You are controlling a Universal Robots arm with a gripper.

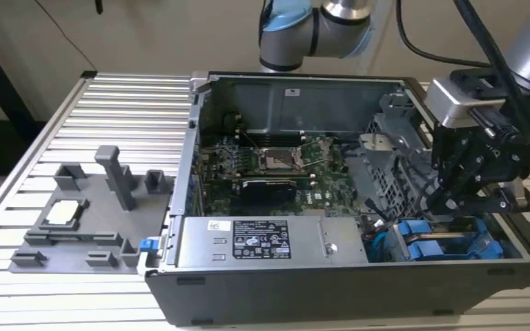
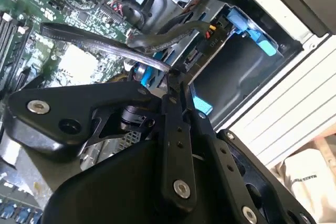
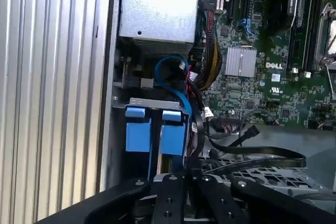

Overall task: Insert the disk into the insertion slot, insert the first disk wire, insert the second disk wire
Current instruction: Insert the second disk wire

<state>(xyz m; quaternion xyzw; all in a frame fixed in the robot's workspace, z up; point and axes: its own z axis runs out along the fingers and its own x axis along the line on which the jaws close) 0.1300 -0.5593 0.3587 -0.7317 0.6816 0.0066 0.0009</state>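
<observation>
Bright blue plastic marks the disk (image 3: 170, 135) in its carrier, seated in the insertion slot (image 3: 157, 103) of the grey sheet-metal drive cage; beside it sits a second blue-tabbed carrier (image 3: 137, 132), the two touching or nearly so. In the exterior view the same blue carriers (image 1: 435, 245) lie in the lower corner of the open computer case (image 1: 339, 289), toward the exterior view's right, directly under the gripper (image 1: 472, 200). In the first wrist view the black gripper links (image 3: 173, 198) stand just over the near end of the disk, at its inner edge; whether the fingertips touch it, and how far apart they stand, cannot be told. A blue data cable (image 3: 173, 80) loops from the cage toward the motherboard (image 3: 252, 77), with a bundle of black wires (image 3: 252, 153) running alongside the carriers. In the second wrist view a flat black cable (image 2: 105, 43) crosses above the gripper body (image 2: 173, 145), and a blue carrier tab (image 2: 252, 30) projects at the bay's far end. The power supply (image 1: 270, 241) lies next to the cage. The case rests on a ribbed aluminium table (image 1: 108, 117) bearing a grey fixture (image 1: 90, 214).
</observation>
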